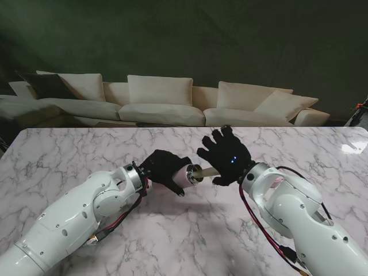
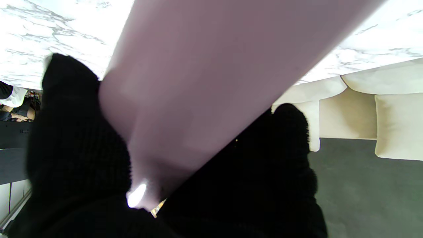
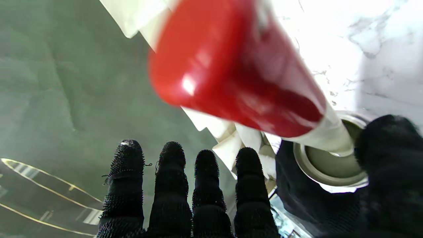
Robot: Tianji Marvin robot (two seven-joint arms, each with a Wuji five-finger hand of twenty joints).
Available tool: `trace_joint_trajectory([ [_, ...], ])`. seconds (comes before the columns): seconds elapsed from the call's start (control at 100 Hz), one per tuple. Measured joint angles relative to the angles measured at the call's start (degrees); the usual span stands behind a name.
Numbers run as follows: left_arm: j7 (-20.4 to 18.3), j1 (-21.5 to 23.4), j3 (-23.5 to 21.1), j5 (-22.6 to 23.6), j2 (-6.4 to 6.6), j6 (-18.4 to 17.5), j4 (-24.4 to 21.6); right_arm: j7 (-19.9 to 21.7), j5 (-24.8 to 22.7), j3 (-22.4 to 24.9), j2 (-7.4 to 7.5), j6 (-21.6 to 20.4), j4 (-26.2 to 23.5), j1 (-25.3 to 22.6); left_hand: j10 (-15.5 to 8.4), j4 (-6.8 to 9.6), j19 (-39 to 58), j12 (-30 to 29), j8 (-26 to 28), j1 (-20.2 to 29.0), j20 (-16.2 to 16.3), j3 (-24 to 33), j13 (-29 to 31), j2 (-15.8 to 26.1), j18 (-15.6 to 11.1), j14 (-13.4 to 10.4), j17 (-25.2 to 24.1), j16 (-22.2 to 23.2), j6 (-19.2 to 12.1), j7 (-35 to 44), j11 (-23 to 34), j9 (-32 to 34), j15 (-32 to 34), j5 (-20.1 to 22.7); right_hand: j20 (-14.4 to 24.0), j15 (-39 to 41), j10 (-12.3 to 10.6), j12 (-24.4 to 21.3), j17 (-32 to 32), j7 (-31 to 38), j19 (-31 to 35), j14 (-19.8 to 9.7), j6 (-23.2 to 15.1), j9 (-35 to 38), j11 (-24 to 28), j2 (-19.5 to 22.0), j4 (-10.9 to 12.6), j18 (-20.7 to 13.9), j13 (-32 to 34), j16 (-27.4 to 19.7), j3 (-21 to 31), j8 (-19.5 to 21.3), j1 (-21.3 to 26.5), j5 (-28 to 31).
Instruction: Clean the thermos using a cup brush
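From the stand camera, a white marble desk with grey veins fills the lower two thirds of the frame. A cream sofa with loose cushions runs along behind it under a dark wall. At the frame's centre, the left hand, in a black knitted glove, has its fingers wrapped around a pale pink cylindrical thermos with a steel rim. The thermos is held off the desk on its side, with its open mouth turned toward the right hand. That hand, also gloved in black, shows its back to the camera with its fingers spread and pointing up the frame. A pale cup brush handle runs from its palm side into the thermos mouth. How the hand grips the handle is hidden here.

In the left wrist camera, the pink thermos body crosses the frame from the upper right to the lower centre. The gloved fingers press against it on both sides.

In the right wrist camera, a glossy red grip fills the upper centre. It narrows to a white shaft that enters the steel-rimmed thermos mouth at the lower right. Four gloved fingers stand straight and apart along the bottom edge, clear of the brush. What holds the brush cannot be made out.
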Motion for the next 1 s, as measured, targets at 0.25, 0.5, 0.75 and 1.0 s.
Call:
trace_joint_trajectory([
  [0.25,0.26,0.73,-0.99,0.65,0.15,-0.52,-0.84,1.73,-0.58,5.93,0.03,-2.12,-3.44,-4.93,-0.29,0.00,0.00,0.01,-3.79,0.00,0.01,0.00,0.00,0.01,0.00,0.00,0.00,0.49,-0.33,-0.44,0.00,0.00,0.00,0.09,-1.81,0.01,0.27,-0.39,4.14,1.72,1.55,-0.29,0.00,0.34,-0.01,1.75,0.00,-0.17,2.73,-0.47,2.12,-1.62,2.70,-0.81],
  [0.5,0.27,0.72,-0.89,1.13,0.37,-0.94,-1.09,3.82,3.11,6.56,0.26,-3.69,-2.94,-4.92,-0.38,-0.38,0.00,-0.07,-4.46,0.00,0.02,0.00,0.00,0.14,0.00,0.00,0.00,0.51,-0.48,-0.85,0.00,0.00,0.00,0.13,3.08,7.94,-3.24,1.17,21.52,7.83,12.53,-6.51,-1.78,10.09,2.31,2.25,-0.30,-7.36,18.65,5.67,11.49,-2.83,5.92,1.80],
  [0.75,-0.17,0.70,-0.73,1.09,0.40,-0.88,-1.58,4.35,6.70,3.62,0.34,-3.58,0.32,-2.27,-0.38,-0.70,0.00,-0.11,-4.75,0.00,0.03,0.00,0.00,0.46,0.00,-0.01,0.00,0.54,-0.48,-1.19,-0.01,0.00,0.00,0.13,5.77,15.78,-7.05,5.42,30.54,13.03,19.53,-8.91,-5.77,21.93,6.79,6.46,-1.72,-11.79,27.64,13.07,13.88,-3.33,12.42,7.20],
  [1.0,-0.55,0.08,0.01,0.90,0.52,-0.27,-1.25,1.42,8.95,1.65,0.29,-0.11,2.25,-1.44,-0.38,-0.76,0.00,-0.12,-4.76,0.00,0.04,0.00,0.00,0.47,0.00,-0.01,0.00,0.55,-0.48,-1.21,-0.01,0.00,0.00,0.13,8.61,38.39,-11.29,19.04,37.77,24.28,29.72,-9.23,-5.59,42.40,13.74,4.16,-7.56,-12.19,40.16,24.78,4.58,-10.82,19.78,15.43],
])
